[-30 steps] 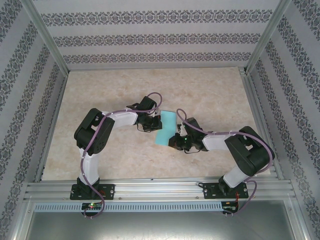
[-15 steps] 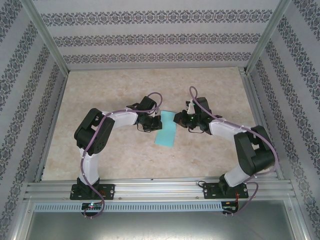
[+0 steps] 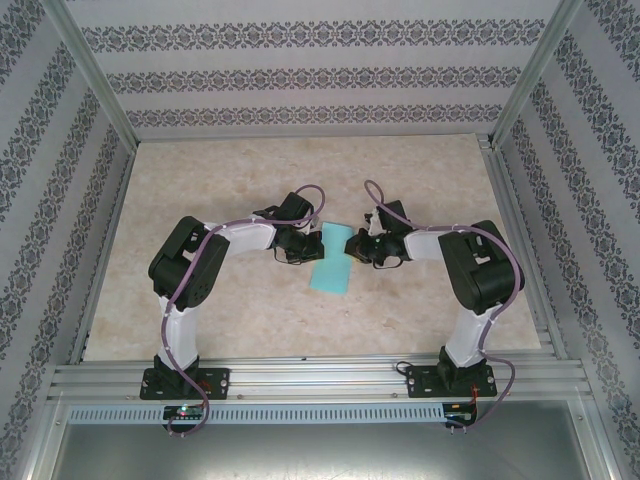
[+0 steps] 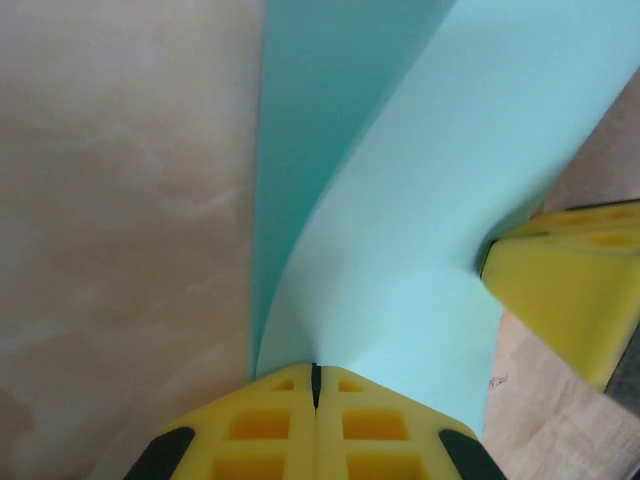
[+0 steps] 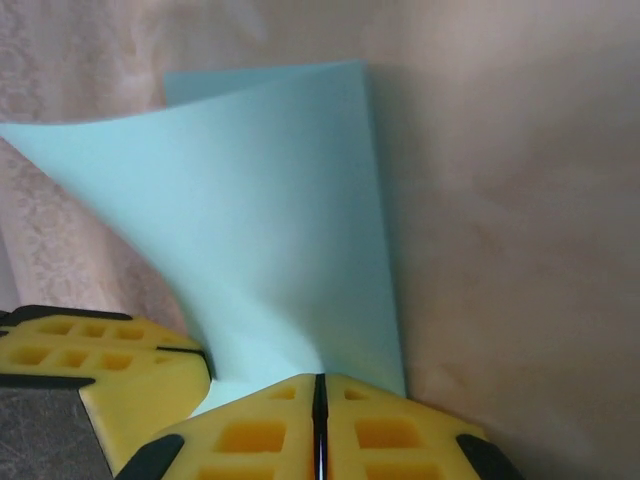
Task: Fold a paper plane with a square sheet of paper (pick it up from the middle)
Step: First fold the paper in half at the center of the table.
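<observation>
The square sheet of paper (image 3: pixel 333 268) is turquoise and lies as a narrow two-layer strip at the table's middle, between both arms. My left gripper (image 3: pixel 313 243) is at its far left edge and my right gripper (image 3: pixel 352 246) at its far right edge, tips facing each other. In the left wrist view the yellow jaws (image 4: pixel 315 372) are shut on a raised flap of the sheet (image 4: pixel 420 200). In the right wrist view the jaws (image 5: pixel 320 380) are shut and empty, pressing on the same curled flap (image 5: pixel 270 220). A paper plane is out of view.
The beige marbled table (image 3: pixel 200 180) is walled by patterned panels at the back and sides, with an aluminium rail (image 3: pixel 320 378) along the near edge. Each wrist view catches the other gripper's yellow fingers (image 4: pixel 570 290) (image 5: pixel 100 355) close by.
The right arm swung away from the strip's near right corner to its far right edge, opposite the left gripper. The left arm has stayed put on the paper.
</observation>
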Motion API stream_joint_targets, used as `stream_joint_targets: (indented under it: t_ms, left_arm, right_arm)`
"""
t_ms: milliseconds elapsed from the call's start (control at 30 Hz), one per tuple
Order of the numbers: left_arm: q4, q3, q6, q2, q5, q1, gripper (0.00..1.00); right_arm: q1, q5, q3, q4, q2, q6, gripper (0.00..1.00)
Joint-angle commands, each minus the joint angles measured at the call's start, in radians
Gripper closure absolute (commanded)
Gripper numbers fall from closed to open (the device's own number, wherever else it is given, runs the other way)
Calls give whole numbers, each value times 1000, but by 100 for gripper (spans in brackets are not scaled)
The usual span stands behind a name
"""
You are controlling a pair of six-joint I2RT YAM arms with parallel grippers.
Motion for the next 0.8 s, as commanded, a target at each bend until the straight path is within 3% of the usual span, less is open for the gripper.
stream_joint_targets:
  t_ms: [0, 267, 767]
  left_arm:
    - [-88, 2, 29, 42, -8, -14, 100]
    - [-94, 3, 34, 46, -9, -14, 100]
    - [-108, 3, 42, 42, -15, -14, 100]
  right_arm:
    - [1, 38, 1, -45, 29, -27, 90]
    - [-18, -44, 101, -63, -55, -15, 89]
    - [-29, 5, 141, -78, 123, -39, 90]
